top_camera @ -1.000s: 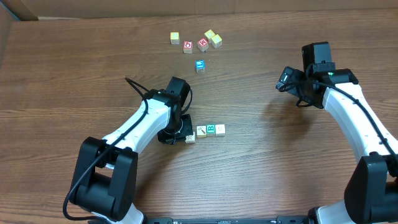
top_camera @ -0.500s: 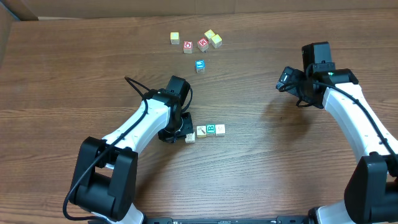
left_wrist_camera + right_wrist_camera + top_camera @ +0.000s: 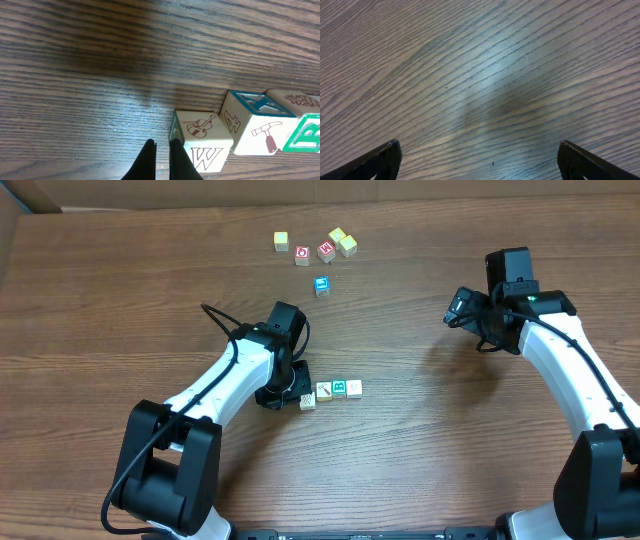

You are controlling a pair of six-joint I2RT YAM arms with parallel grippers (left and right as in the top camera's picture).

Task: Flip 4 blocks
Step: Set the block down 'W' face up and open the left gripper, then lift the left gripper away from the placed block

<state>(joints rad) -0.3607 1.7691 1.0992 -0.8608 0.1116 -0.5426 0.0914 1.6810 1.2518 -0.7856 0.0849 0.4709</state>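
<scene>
Four pale blocks lie in a row on the wood table: a W-and-violin block, a hammer block, a green B block and a patterned one. My left gripper is shut with nothing between its fingers, low at the row's left end. Its right finger rests against the W block's left side. My right gripper hangs open over bare wood at the right, far from the row.
Near the far edge of the table lies a loose cluster of other cubes: yellowish ones, two red-faced ones and a blue-faced one.
</scene>
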